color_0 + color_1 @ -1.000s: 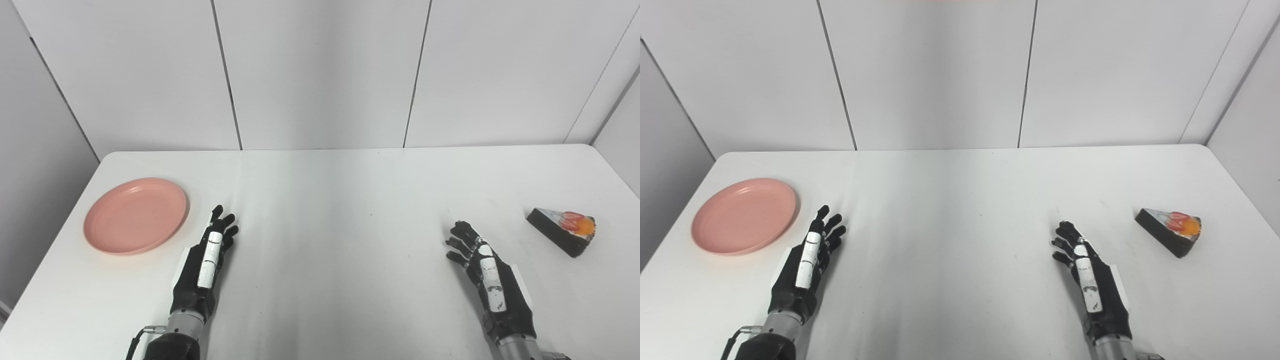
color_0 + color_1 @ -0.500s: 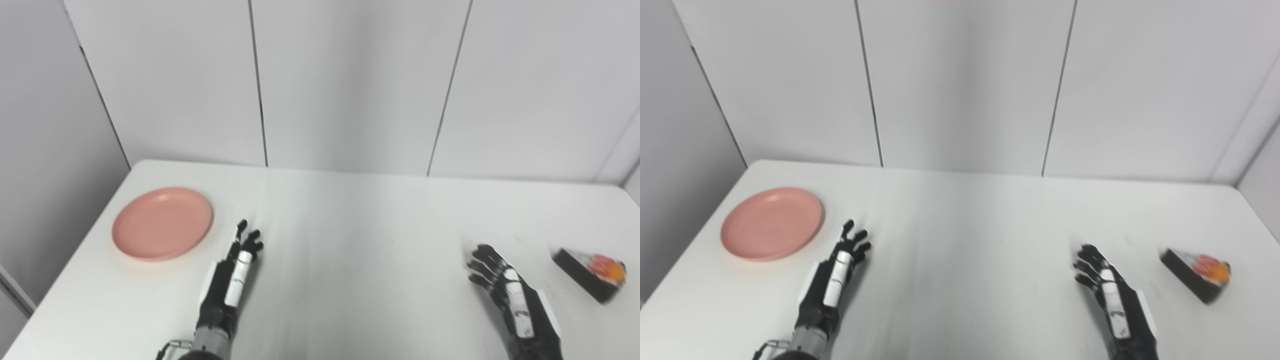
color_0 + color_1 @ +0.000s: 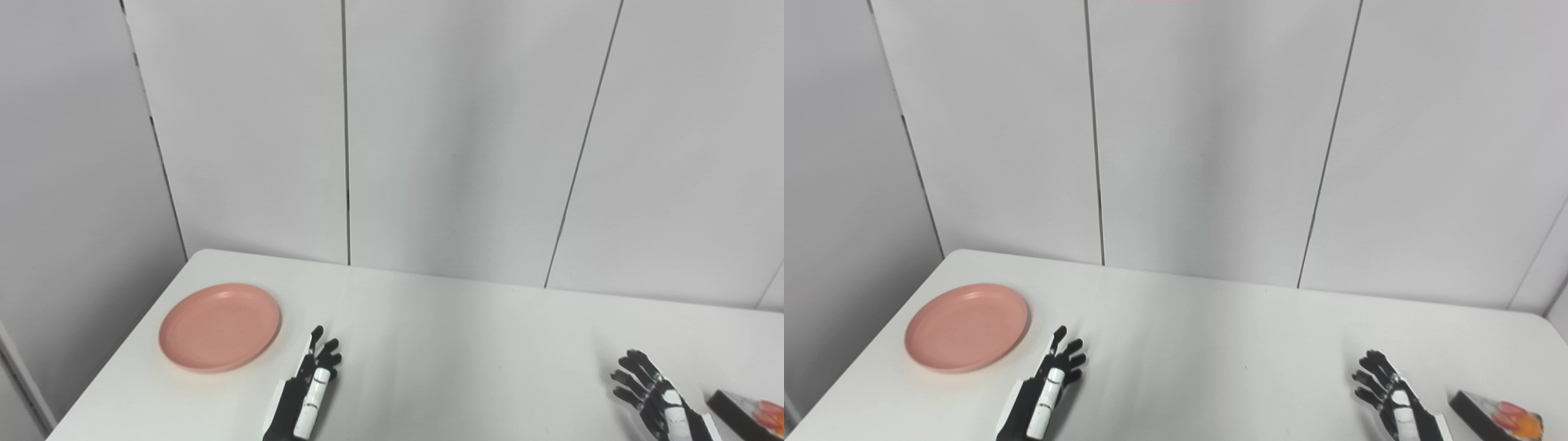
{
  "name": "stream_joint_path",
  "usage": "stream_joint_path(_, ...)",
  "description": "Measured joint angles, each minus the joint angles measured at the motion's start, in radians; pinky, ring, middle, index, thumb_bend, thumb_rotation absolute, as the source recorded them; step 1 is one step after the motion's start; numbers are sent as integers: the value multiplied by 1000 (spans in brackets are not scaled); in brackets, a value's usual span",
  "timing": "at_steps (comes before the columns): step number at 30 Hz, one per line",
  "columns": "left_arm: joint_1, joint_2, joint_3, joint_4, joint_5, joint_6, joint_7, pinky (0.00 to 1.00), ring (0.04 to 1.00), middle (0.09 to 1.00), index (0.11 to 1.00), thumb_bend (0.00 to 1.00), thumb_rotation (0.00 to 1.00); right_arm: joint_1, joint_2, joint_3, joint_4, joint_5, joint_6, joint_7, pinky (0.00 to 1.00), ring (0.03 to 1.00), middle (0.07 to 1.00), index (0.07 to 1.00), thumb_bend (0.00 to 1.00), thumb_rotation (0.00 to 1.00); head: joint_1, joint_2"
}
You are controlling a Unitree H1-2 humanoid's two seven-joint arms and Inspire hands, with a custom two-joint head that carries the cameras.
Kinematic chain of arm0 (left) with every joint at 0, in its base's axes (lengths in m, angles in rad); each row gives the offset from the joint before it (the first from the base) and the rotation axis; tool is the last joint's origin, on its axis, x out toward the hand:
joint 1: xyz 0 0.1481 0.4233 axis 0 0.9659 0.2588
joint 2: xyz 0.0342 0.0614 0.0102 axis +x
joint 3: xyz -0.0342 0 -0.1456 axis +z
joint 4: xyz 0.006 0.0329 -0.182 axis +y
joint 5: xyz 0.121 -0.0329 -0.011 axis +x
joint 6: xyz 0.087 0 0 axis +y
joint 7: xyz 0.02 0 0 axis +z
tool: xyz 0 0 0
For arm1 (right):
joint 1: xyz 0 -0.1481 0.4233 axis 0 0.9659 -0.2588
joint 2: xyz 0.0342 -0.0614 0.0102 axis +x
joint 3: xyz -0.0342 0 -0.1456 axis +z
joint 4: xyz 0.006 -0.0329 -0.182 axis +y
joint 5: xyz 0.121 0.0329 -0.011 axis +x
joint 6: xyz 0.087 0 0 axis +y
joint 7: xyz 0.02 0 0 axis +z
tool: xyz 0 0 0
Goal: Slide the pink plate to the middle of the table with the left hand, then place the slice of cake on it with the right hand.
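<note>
The pink plate (image 3: 219,326) lies empty on the white table (image 3: 465,349) near its left edge. My left hand (image 3: 306,392) rests just right of the plate, apart from it, open with fingers stretched toward the wall. At the right, my right hand (image 3: 1396,398) is open too, fingers spread, holding nothing. The slice of cake (image 3: 1497,418), dark with red and orange fruit on top, sits on the table just right of that hand, cut off in part by the picture's bottom edge. Both arms are mostly out of frame.
Grey wall panels (image 3: 459,141) stand behind the table's far edge. The table's left edge (image 3: 116,361) runs close to the plate, with a side wall beyond it.
The whole picture has tilted upward and shifted left, so the table and hands now sit lower in view. Hands, plate and cake keep their places relative to each other.
</note>
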Motion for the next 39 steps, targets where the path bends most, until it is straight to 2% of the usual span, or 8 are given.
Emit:
stream_joint_path(9,-18,-2,-7,27,6,-22,-8,874,889,928,1000,635,1000,-9,4,2,14,-9,-15,-2,827,843,871,860,836,1000,-25,8)
stream_joint_path(16,-18,-7,10,34,-8,-145,-14,875,887,904,992,644,973,-7,13,4,-6,-18,-15,-6,809,835,857,850,846,1000,-49,34)
stream_joint_path(20,4,-8,43,-27,-56,-150,-16,861,876,878,958,737,927,-3,25,4,-37,-18,-14,-13,784,812,832,819,869,978,-92,61)
stream_joint_path(25,-14,2,82,-104,-110,-148,-29,825,853,866,934,750,936,9,29,3,-52,-17,-11,-15,758,802,820,808,893,945,-97,64)
stream_joint_path(31,-168,70,166,-129,-113,-147,-22,727,774,795,786,843,932,14,38,3,-54,-17,-10,-15,751,798,815,802,896,934,-98,61)
stream_joint_path(33,-214,99,190,-117,-113,-140,-17,699,759,781,755,837,926,14,40,3,-57,-17,-10,-19,752,799,817,804,901,934,-98,61)
stream_joint_path(36,-274,140,232,-44,-136,-142,-16,684,752,782,738,798,921,14,41,3,-58,-17,-10,-21,753,799,818,808,905,928,-97,61)
stream_joint_path(39,-320,195,279,43,-167,-149,-17,637,725,775,730,827,898,14,41,2,-57,-15,-10,-21,755,799,817,811,892,925,-91,60)
